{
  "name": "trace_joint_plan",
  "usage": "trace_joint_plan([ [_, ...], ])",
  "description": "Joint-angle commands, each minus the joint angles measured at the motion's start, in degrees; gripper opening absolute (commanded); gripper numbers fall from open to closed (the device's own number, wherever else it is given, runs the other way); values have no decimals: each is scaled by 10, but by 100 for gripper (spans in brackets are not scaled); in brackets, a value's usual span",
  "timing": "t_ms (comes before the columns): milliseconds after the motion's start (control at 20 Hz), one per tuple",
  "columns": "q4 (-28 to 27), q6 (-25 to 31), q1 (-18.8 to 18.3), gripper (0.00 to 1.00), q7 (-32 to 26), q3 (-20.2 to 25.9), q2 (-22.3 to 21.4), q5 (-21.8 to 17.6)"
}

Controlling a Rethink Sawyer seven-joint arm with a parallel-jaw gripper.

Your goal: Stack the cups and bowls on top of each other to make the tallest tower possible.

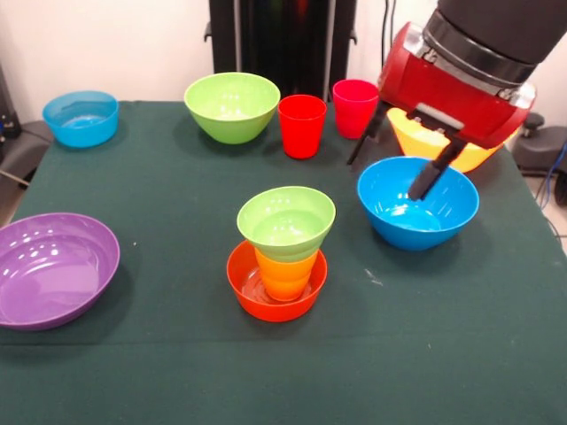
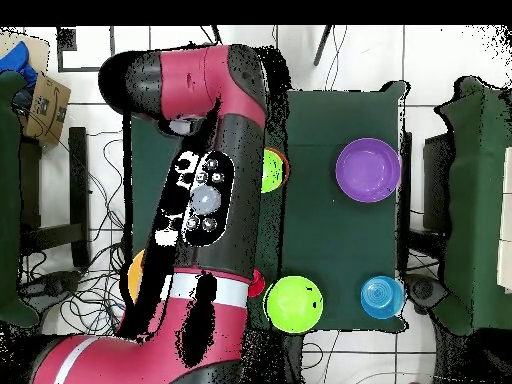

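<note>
Reaching down from above, the arm (image 1: 461,80) hangs its open gripper (image 1: 397,166), empty, high above the table; the tower (image 1: 282,257) stands mid-table, and the red cup (image 1: 302,126) waits near the large green bowl (image 1: 232,106)
</note>
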Motion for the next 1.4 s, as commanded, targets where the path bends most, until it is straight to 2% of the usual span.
trace_joint_plan([
  [50, 94, -60, 6, 100, 177, 48, 12, 40],
  [250, 112, -88, 11, 100, 190, 43, 20, 51],
  [450, 136, -124, 2, 100, 166, 64, 16, 64],
  [700, 147, -115, 4, 100, 137, 59, -2, 64],
  [900, 162, -75, 8, 100, 107, 51, -42, 60],
  [1100, 187, -17, 11, 100, 66, 50, -105, 62],
  [1400, 238, 49, 1, 100, 14, 76, -178, 75],
])
